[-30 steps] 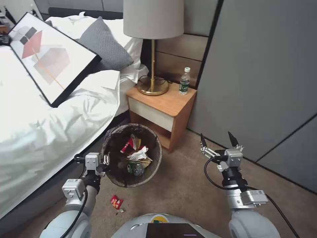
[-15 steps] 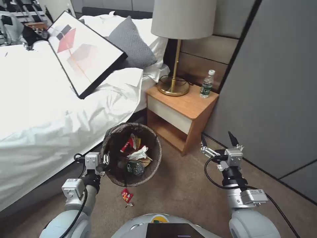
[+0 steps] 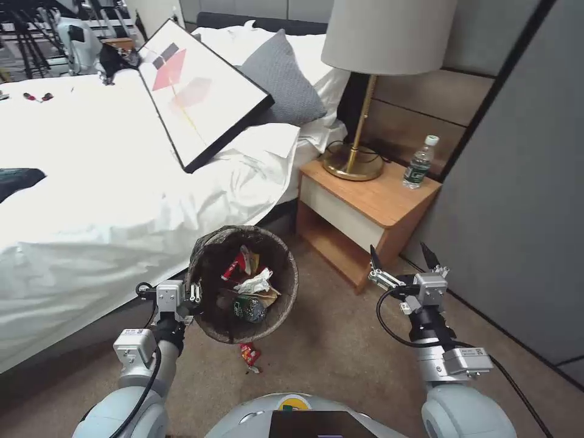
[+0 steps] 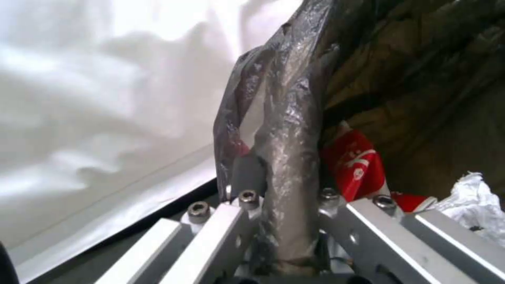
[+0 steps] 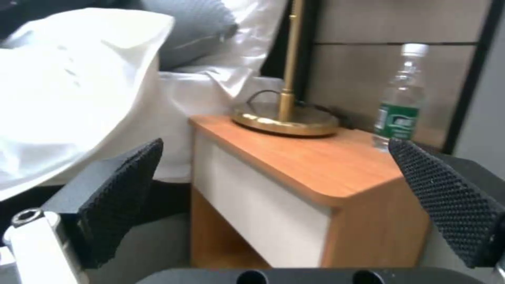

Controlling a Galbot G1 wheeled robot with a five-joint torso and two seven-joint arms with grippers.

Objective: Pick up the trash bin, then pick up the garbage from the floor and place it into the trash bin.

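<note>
My left gripper is clamped on the rim of the trash bin, pinching the dark liner bag where it folds over the edge. In the left wrist view my left fingers squeeze that glossy fold from both sides, though the bag covers most of their tips. I'm holding the bin up beside the bed, over the carpet.

Inside the bin I can see a red-and-white paper cup, crumpled white tissue, a green-labelled bottle and a bit of brown paper; what's underneath them is buried in the dark bag. From the left wrist the cup sits right behind the rim, with tissue at the edge, cut off.

On the floor below the bin lies a small red wrapper, partly tucked under the bin's near edge, with a tiny pale scrap just beside it, too small to make out.

My right gripper hangs in the air near the nightstand, fingers spread wide, holding nothing. In its wrist view the black textured pads frame the nightstand, the brass lamp base and a water bottle standing on top.
</note>
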